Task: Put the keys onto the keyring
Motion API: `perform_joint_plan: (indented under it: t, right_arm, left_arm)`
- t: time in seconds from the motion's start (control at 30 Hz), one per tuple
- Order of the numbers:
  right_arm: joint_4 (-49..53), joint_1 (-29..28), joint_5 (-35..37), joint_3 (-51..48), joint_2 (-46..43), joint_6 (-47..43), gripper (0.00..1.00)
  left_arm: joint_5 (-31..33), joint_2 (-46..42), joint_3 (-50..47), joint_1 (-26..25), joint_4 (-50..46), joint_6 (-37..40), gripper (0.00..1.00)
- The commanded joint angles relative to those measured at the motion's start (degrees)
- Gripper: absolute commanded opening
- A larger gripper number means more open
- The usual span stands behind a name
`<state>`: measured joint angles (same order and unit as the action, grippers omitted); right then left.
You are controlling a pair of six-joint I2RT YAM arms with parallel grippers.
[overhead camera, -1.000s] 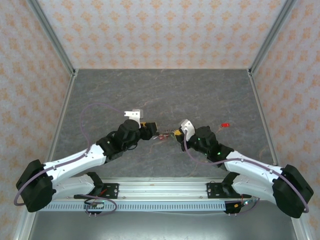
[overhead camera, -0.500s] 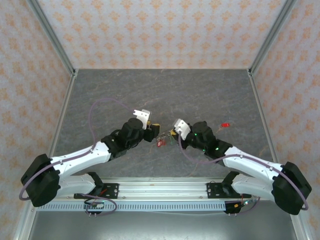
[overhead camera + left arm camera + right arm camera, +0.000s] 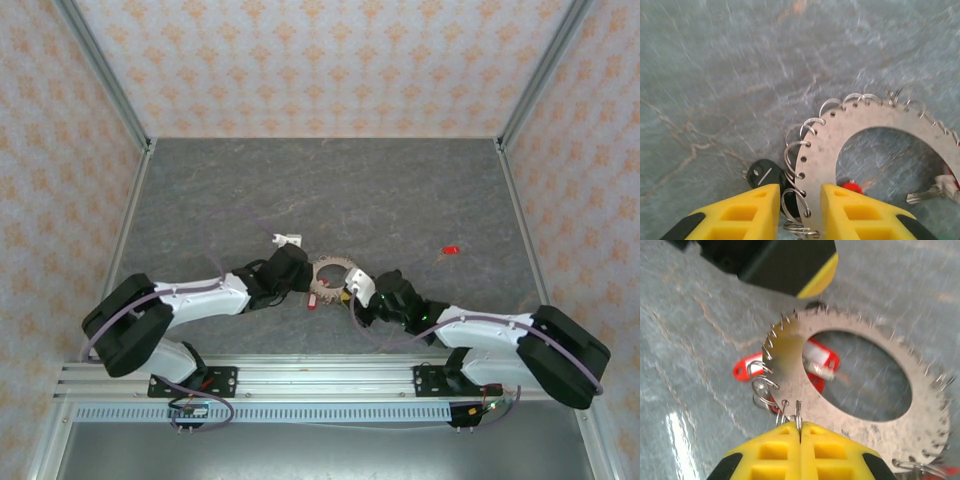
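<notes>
The keyring [image 3: 330,270] is a flat grey toothed disc with wire loops along its rim, low over the table's middle. My right gripper [image 3: 800,432] is shut on one wire loop at the keyring [image 3: 860,432] rim. My left gripper [image 3: 800,200] stands open with a narrow gap; its yellow fingers [image 3: 747,212] straddle the rim of the keyring [image 3: 850,125] and its loops. A dark key [image 3: 762,173] lies beside that rim, a red head [image 3: 852,187] shows through the hole, and a silver blade [image 3: 930,192] lies at the right. Red tagged keys [image 3: 820,357] lie under the ring.
One red key [image 3: 450,250] lies alone on the grey marbled table [image 3: 330,190] to the right of both grippers. Patterned walls enclose the table on three sides. The left gripper [image 3: 306,280] and right gripper [image 3: 347,287] almost meet at the ring.
Both arms have stretched flatter and dropped towards the table with the ring, which now shows face-up between them. The left jaws have narrowed around its rim.
</notes>
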<state>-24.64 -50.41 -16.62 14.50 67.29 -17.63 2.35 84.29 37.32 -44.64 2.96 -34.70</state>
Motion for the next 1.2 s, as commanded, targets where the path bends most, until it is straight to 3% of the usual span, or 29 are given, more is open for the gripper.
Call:
perform_joint_plan:
  t: [0.0,0.2,0.4,0.63,0.9,1.17]
  right_arm:
    - [-11.6,0.7,2.2,-2.0,2.9,8.1,0.0]
    - [-15.2,1.9,5.9,-3.8,4.6,10.0,0.0]
    - [-14.1,3.4,7.0,-3.6,-2.1,9.4,0.0]
    - [-6.0,5.0,6.3,0.1,-11.4,5.1,0.0]
    - [1.5,5.9,0.8,5.5,-14.9,0.0,0.0]
    - [11.0,6.2,-7.3,12.9,-16.0,-8.0,0.0]
  left_arm:
    - [-4.0,3.3,2.6,-0.3,-1.4,-4.1,0.26]
    - [-8.6,8.3,4.9,-0.3,-1.3,-5.0,0.19]
    - [-5.6,5.0,4.0,-0.4,0.6,-6.6,0.2]
    - [0.8,-5.6,3.3,-0.3,0.7,-3.9,0.25]
    - [6.8,-19.6,-0.3,-0.2,3.0,-0.2,0.28]
    - [9.4,-31.8,-4.3,-0.2,6.0,11.7,0.34]
